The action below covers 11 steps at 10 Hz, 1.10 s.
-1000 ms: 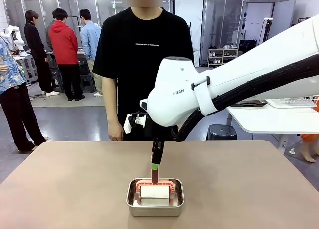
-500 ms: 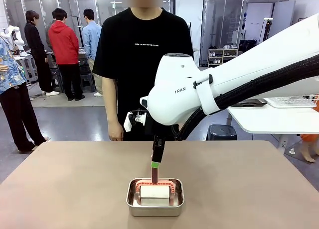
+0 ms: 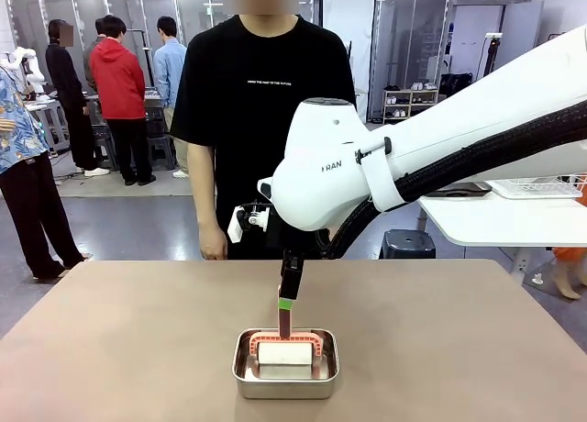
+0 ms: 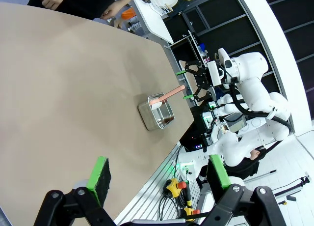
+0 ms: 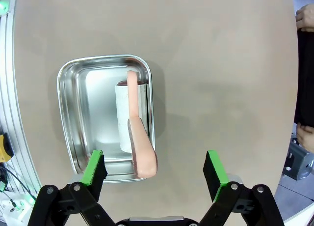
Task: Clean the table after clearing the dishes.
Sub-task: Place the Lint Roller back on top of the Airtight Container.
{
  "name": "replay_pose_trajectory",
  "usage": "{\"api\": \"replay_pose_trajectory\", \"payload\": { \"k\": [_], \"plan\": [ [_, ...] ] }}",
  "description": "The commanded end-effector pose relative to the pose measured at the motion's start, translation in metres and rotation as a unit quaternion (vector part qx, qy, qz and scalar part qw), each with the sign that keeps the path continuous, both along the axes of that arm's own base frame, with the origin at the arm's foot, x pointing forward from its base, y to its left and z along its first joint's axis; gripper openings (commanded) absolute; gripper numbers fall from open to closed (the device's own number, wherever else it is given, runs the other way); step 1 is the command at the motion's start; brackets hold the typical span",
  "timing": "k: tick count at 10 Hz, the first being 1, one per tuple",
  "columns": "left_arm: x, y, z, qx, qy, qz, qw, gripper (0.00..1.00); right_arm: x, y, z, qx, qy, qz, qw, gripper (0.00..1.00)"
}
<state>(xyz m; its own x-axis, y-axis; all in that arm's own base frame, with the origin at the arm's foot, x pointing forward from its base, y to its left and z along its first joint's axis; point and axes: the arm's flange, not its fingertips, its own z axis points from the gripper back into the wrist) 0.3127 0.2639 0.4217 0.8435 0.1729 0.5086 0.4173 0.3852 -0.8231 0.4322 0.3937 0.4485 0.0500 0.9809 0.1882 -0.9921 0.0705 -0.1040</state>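
My right gripper (image 5: 154, 174) hangs spread wide above the tabletop (image 5: 221, 64), holding nothing. Just below it sits a steel pan (image 5: 81, 113) with a white roller (image 5: 125, 119), its pink handle (image 5: 139, 142) sticking up. My left gripper (image 4: 159, 179) is spread too, empty. My right arm (image 3: 330, 170) reads "FRAN". Beyond, a person's black shirt (image 3: 261, 83) bears unreadable small print.

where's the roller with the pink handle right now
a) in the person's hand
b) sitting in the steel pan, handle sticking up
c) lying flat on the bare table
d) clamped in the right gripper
b: the white roller sits inside the steel pan, its pink handle rising out of it, while the right gripper hangs open above it, pads apart and touching nothing.
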Motion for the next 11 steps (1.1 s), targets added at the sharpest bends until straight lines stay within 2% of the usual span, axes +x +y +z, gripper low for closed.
{"api": "replay_pose_trajectory", "payload": {
  "k": [1, 9, 10, 11],
  "plan": [
    [-0.004, -0.002, 0.002, 0.003, -0.005, 0.006, 1.000, 1.00, -0.001, 0.001, 0.002, 0.001, -0.002, 0.004, 1.000, 1.00],
    [-0.004, -0.002, 0.002, 0.003, -0.005, 0.006, 1.000, 1.00, 0.000, 0.000, 0.000, 0.000, 0.000, 0.000, 1.000, 1.00],
    [-0.004, -0.002, 0.002, 0.003, -0.005, 0.006, 1.000, 1.00, 0.005, -0.006, 0.021, 0.049, 0.125, -0.019, 0.991, 1.00],
    [-0.004, -0.002, 0.002, 0.003, -0.005, 0.006, 1.000, 1.00, 0.017, -0.017, 0.047, 0.082, 0.156, -0.063, 0.982, 1.00]
  ]
}}
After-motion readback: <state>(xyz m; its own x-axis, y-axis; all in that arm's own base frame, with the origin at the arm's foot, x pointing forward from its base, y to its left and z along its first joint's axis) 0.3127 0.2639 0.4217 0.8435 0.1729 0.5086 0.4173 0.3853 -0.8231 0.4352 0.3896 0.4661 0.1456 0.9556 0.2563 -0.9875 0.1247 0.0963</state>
